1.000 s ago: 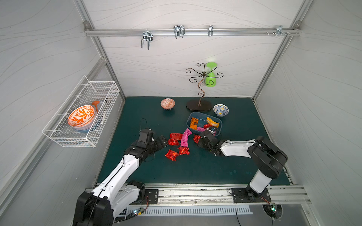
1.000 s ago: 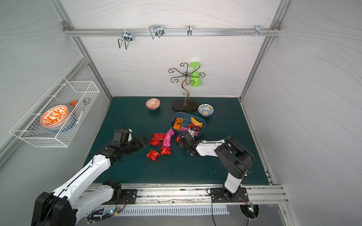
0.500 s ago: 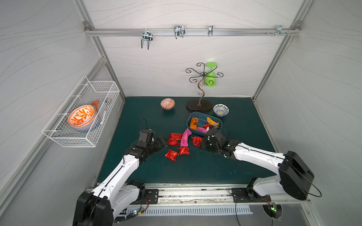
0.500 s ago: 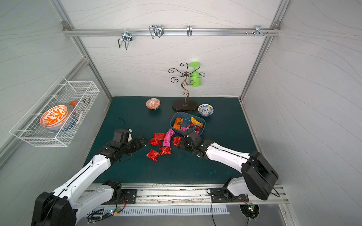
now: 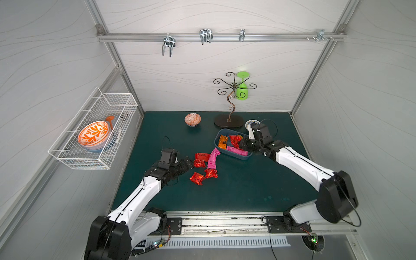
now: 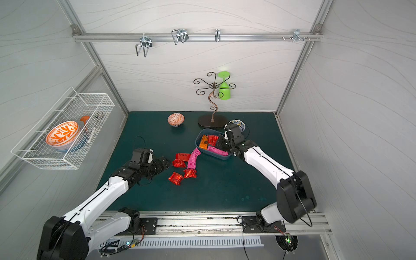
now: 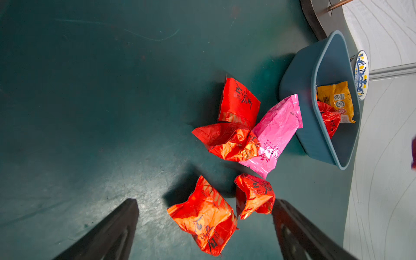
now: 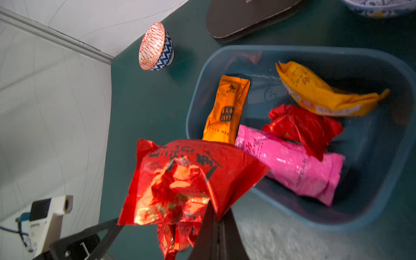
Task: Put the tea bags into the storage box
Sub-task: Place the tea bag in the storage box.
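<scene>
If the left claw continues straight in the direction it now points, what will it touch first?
Probably the crumpled red tea bag just ahead of the open left claw, though their relative height is unclear.

Your two top views look down from high at the front over the whole tabletop (image 5: 236, 191), nearly alike. Your left wrist view sits low, close to the loose tea bags (image 7: 227, 141); the right wrist view peers closely into the storage box (image 8: 364, 162), seen in both wrist views.
</scene>
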